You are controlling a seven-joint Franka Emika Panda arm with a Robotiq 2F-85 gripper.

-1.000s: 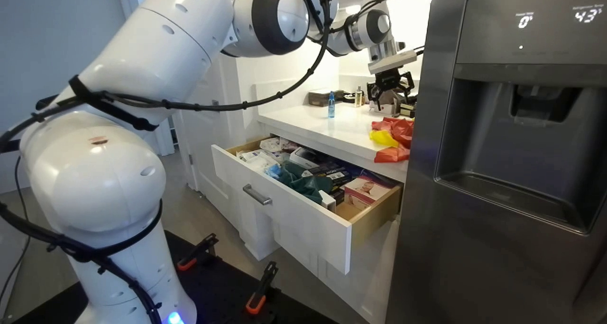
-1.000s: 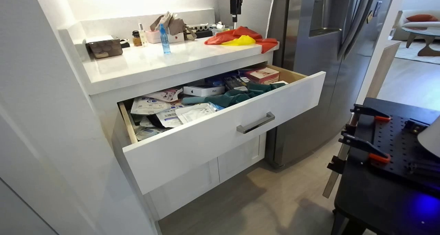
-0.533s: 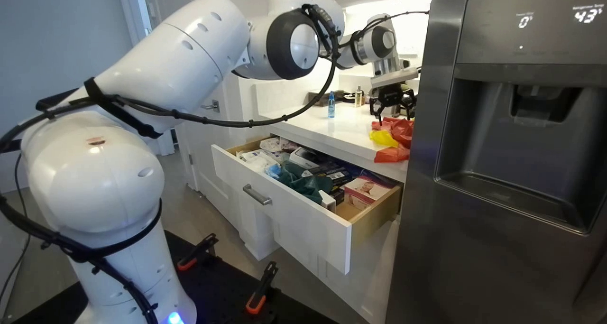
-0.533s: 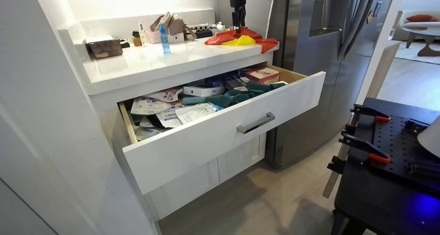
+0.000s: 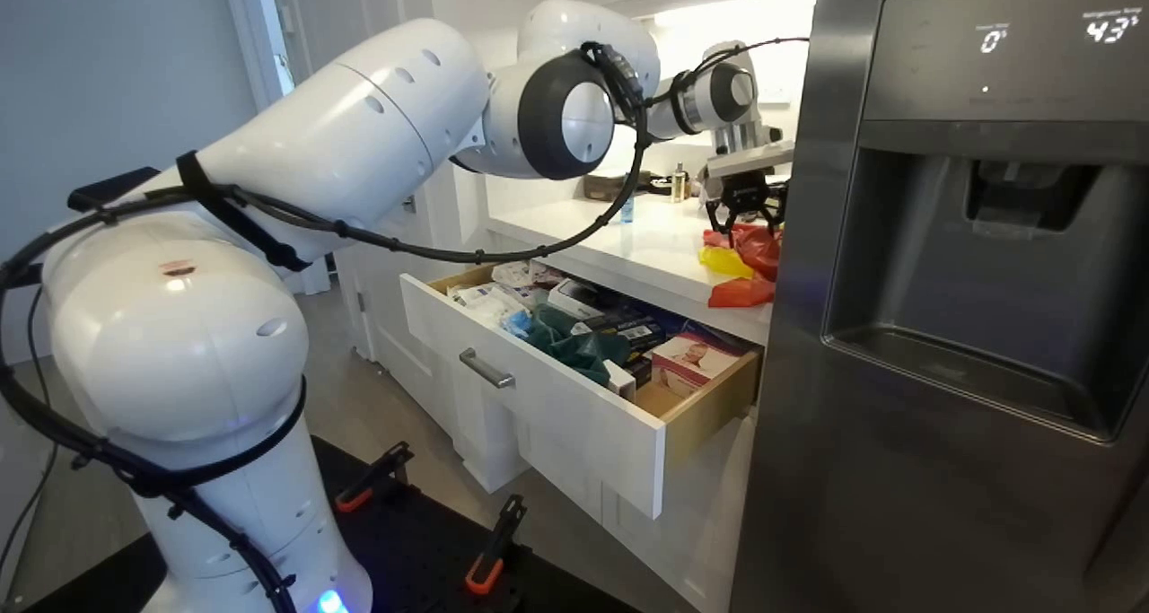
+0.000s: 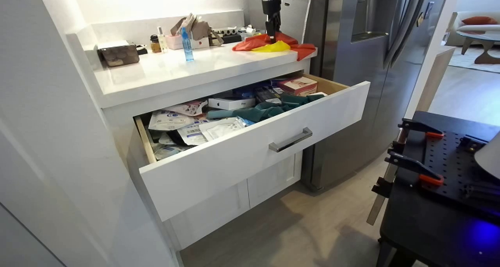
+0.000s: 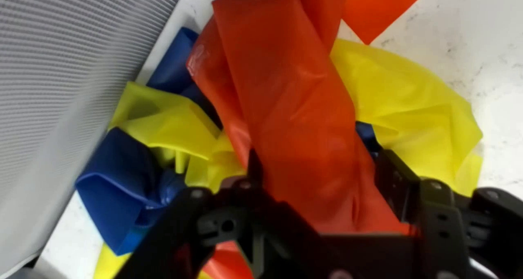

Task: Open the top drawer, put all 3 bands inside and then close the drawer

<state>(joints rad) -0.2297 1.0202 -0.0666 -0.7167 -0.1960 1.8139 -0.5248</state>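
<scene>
The top drawer (image 6: 254,161) is pulled out, its silver handle (image 6: 291,140) facing the room. Packets, boxes and a dark green floppy strip (image 6: 269,110) lie inside. On the right end of the counter the bands are heaped: a red band (image 7: 294,107) on top, a yellow band (image 7: 412,107) under it, and a blue band (image 7: 118,181) beside the ridged grey panel. My gripper (image 7: 320,168) points down into this heap, its jaws apart on either side of a red fold. The fold lies loosely between them, not pinched. The fingertips reach the heap in both exterior views.
A tall steel refrigerator (image 5: 951,398) stands right beside the heap and drawer. The ridged grey panel (image 7: 81,74) rises close to the bands. A blue spray bottle (image 6: 187,44), a bag and small boxes stand farther along the counter (image 6: 156,73).
My gripper has come down from above the heap until its fingertips are among the bands. The bands and the drawer look unmoved.
</scene>
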